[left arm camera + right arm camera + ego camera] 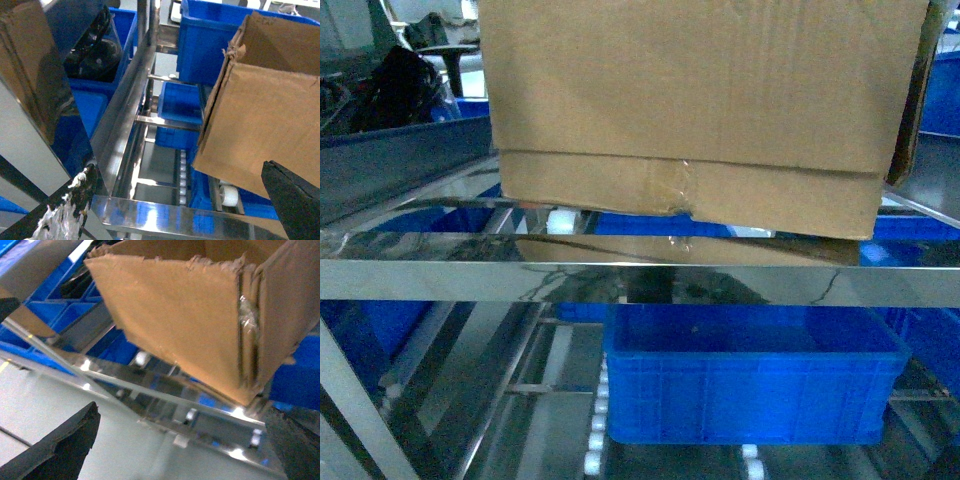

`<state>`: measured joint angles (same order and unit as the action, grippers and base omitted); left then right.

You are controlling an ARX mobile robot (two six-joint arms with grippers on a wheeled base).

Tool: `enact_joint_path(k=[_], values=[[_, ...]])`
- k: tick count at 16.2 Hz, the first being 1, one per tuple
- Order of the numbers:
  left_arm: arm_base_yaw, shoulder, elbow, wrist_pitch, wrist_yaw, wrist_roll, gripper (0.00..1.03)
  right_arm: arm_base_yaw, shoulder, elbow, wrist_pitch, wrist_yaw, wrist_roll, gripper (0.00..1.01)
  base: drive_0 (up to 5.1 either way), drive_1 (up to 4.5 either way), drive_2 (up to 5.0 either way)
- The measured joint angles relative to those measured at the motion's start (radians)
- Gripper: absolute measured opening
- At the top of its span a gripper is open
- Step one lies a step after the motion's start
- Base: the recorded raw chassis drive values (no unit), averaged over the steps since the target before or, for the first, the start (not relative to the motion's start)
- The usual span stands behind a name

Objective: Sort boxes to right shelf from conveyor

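Above the shiny steel front rail of the right shelf (620,282), we see the cardboard box (700,90) filling the head view from 10 to 2 o'clock, its taped bottom seam facing us and its lower edge just over a white roller (560,222). At 6 o'clock, on the lower tier, sits a blue crate (750,385).

From our left wrist, the box (265,125) stands at 3 o'clock with its ragged top edge up, its lower corner beside a roller (229,195) of the rack (125,115). Our left claw (185,205) shows one dark finger at 5 o'clock and a frayed one at 7 o'clock, spread wide and released, holding nothing.

From our right wrist, the box (180,315) tilts over the shelf rail (165,395). Our right claw (180,445) is likewise spread, dark fingers at 7 and 4 o'clock, with nothing between them.
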<state>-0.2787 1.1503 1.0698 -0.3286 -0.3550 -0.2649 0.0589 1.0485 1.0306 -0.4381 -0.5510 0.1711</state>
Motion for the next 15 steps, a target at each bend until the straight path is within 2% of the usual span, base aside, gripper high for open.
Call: enact_joint_path(k=[1, 2, 3, 4, 5, 6, 7, 8, 9, 11, 12, 13, 15], values=[[0.006, -0.007, -0.055, 0.161, 0.038, 0.031, 0.93, 0.042, -0.025, -0.074, 0.205, 0.153, -0.033, 0.92, 0.0, 0.00, 0.0], [0.029, -0.074, -0.200, 0.398, 0.109, 0.114, 0.81, 0.074, -0.118, -0.223, 0.430, 0.383, -0.098, 0.79, 0.0, 0.00, 0.0], [0.061, -0.157, -0.349, 0.561, 0.134, 0.180, 0.68, 0.064, -0.201, -0.363, 0.598, 0.556, -0.132, 0.66, 0.0, 0.00, 0.0], [0.089, -0.202, -0.437, 0.662, 0.150, 0.208, 0.57, 0.039, -0.235, -0.443, 0.695, 0.640, -0.146, 0.55, 0.0, 0.00, 0.0], [0.106, -0.242, -0.522, 0.726, 0.174, 0.227, 0.45, 0.031, -0.266, -0.530, 0.747, 0.648, -0.151, 0.43, 0.0, 0.00, 0.0], [0.121, -0.273, -0.599, 0.748, 0.198, 0.241, 0.33, 0.031, -0.290, -0.610, 0.768, 0.629, -0.161, 0.30, 0.0, 0.00, 0.0], [0.138, -0.305, -0.669, 0.763, 0.216, 0.247, 0.20, 0.005, -0.324, -0.668, 0.784, 0.603, -0.165, 0.17, 0.0, 0.00, 0.0], [0.153, -0.334, -0.714, 0.779, 0.226, 0.247, 0.10, -0.050, -0.358, -0.705, 0.800, 0.560, -0.165, 0.06, 0.0, 0.00, 0.0], [0.170, -0.373, -0.757, 0.794, 0.238, 0.249, 0.02, -0.067, -0.393, -0.742, 0.815, 0.563, -0.166, 0.02, 0.0, 0.00, 0.0], [0.188, -0.437, -0.830, 0.802, 0.265, 0.249, 0.02, -0.059, -0.442, -0.814, 0.821, 0.550, -0.168, 0.02, 0.0, 0.00, 0.0], [0.228, -0.465, -0.864, 0.800, 0.319, 0.250, 0.02, -0.059, -0.469, -0.843, 0.820, 0.550, -0.168, 0.02, 0.0, 0.00, 0.0], [0.275, -0.493, -0.889, 0.796, 0.348, 0.250, 0.02, -0.059, -0.496, -0.863, 0.819, 0.550, -0.168, 0.02, 0.0, 0.00, 0.0], [0.278, -0.557, -0.929, 0.783, 0.353, 0.250, 0.02, -0.059, -0.551, -0.904, 0.807, 0.550, -0.168, 0.02, 0.0, 0.00, 0.0]])
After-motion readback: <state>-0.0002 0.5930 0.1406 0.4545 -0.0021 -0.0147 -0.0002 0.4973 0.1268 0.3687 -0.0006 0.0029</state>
